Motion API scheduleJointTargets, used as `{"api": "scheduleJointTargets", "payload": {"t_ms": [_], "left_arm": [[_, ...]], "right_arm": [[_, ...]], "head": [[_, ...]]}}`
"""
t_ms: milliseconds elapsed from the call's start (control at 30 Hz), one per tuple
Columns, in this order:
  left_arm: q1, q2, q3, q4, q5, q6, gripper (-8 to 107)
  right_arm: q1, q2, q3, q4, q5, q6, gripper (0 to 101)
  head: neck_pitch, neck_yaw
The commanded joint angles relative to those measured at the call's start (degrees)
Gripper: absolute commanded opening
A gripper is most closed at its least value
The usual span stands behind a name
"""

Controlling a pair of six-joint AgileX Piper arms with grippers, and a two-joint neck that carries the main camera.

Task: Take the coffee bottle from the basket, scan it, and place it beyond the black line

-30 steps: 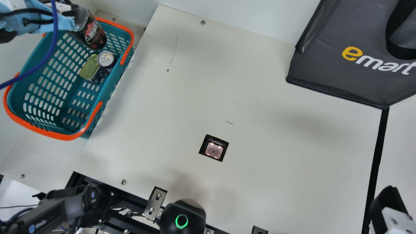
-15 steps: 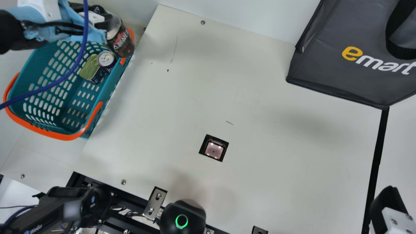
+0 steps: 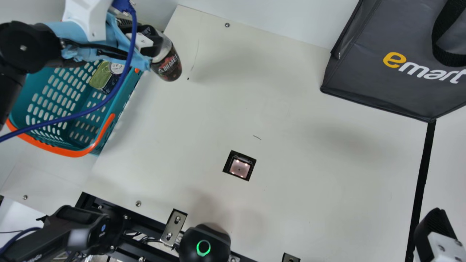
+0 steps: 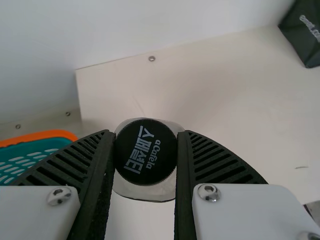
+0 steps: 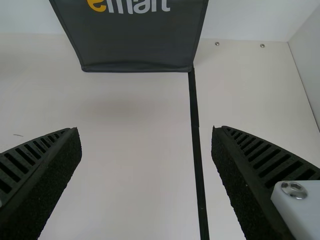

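The coffee bottle [image 3: 169, 65] is hanging over the cream table [image 3: 309, 163], just to the right of the teal basket [image 3: 74, 153] with orange handles, toward its back corner. The left gripper [image 3: 144, 34] is clenching the bottle by its black cap [image 4: 146, 151], one ribbed finger pressing on each side. The right gripper [image 3: 433, 233] is resting well to the right of the basket, its jaws standing wide apart with nothing between them (the right wrist view is showing both fingers).

The table's left edge is running along the basket's right side, and the white back wall [image 3: 273, 14] is rising along the table behind. To the basket's right, a broad bare stretch of tabletop is opening out, with the square scanner [image 3: 239, 168] sitting flush in it. Farther right of the basket, the dark gray emart bag [image 3: 386, 87] is standing toward the back, and the black line [image 3: 425, 163] is running from it toward the near edge. A blue cable [image 3: 87, 112] is crossing above the basket, where a flat tin [image 3: 100, 77] and a drink can [image 3: 116, 68] are lying together.

The bottle is pointing cap up, base down, its long axis running at a clear slant; the exact tilt is hard to tell.
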Motion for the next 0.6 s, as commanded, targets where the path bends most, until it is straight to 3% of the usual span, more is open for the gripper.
{"api": "scheduleJointTargets", "payload": {"t_ms": [0, 567], "left_arm": [[-1.21, 0.15, 0.27, -0.38, 0.12, 0.22, 10], [-7.79, 2.17, 0.88, -9.65, 3.18, 10.88, 10]], "right_arm": [[0.00, 0.00, 0.00, 0.00, 0.00, 0.00, 91], [0.00, 0.00, 0.00, 0.00, 0.00, 0.00, 91]], "head": [[-0.96, 0.14], [-0.96, 0.14]]}}
